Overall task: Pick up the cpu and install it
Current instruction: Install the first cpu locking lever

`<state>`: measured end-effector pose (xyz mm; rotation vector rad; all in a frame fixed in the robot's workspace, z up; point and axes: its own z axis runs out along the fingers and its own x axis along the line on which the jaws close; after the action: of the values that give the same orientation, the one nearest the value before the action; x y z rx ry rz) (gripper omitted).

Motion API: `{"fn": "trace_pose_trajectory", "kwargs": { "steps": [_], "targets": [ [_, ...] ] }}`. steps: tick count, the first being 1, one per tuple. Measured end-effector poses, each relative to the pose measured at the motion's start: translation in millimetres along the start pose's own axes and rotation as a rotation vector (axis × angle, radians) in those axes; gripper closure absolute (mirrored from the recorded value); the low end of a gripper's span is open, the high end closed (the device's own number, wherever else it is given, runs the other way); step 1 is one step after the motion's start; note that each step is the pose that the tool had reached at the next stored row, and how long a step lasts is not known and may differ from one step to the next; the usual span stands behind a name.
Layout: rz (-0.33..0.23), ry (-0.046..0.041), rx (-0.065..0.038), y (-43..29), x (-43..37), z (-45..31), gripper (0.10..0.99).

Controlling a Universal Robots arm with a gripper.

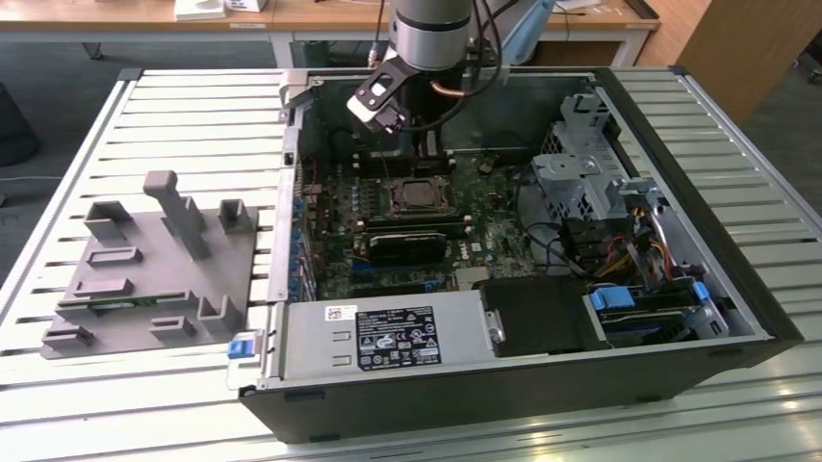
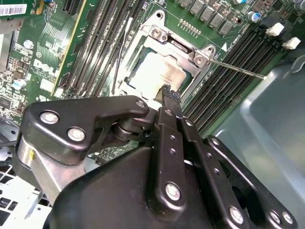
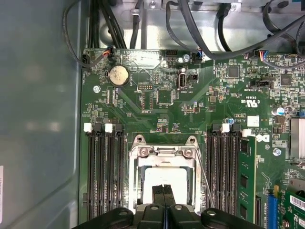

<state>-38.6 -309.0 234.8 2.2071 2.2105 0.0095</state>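
Note:
The cpu [image 3: 151,177] is a pale silver-grey square lying flat in the motherboard socket, inside a metal frame [image 3: 164,151]. In the second wrist view the cpu [image 2: 152,71] lies just beyond my fingertips. In the exterior view the cpu [image 1: 414,195] sits mid-board in the open computer case. My gripper [image 3: 163,188] is shut, its two black fingers pressed together with nothing between them. The gripper [image 2: 167,90] hangs over one edge of the cpu; whether it touches the chip I cannot tell. A thin socket lever [image 2: 238,69] sticks out from the frame.
The case [image 1: 719,289] lies open on a slatted table. Memory slots [image 3: 102,171] flank the socket. A dark heatsink block [image 1: 404,245], power supply [image 1: 385,337], drive cage [image 1: 578,173] and cables [image 3: 200,28] crowd the inside. A grey fixture plate [image 1: 141,269] stands at the exterior view's left.

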Motion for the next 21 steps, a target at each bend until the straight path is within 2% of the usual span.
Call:
{"fn": "trace_pose_trajectory", "kwargs": {
  "steps": [15, 21],
  "targets": [
    [0.0, 0.0, 0.0, 0.1, -0.1, -7.9, 0.98],
    [0.0, 0.0001, 0.0, 0.3, -0.1, -17.0, 0.98]
  ]
}}
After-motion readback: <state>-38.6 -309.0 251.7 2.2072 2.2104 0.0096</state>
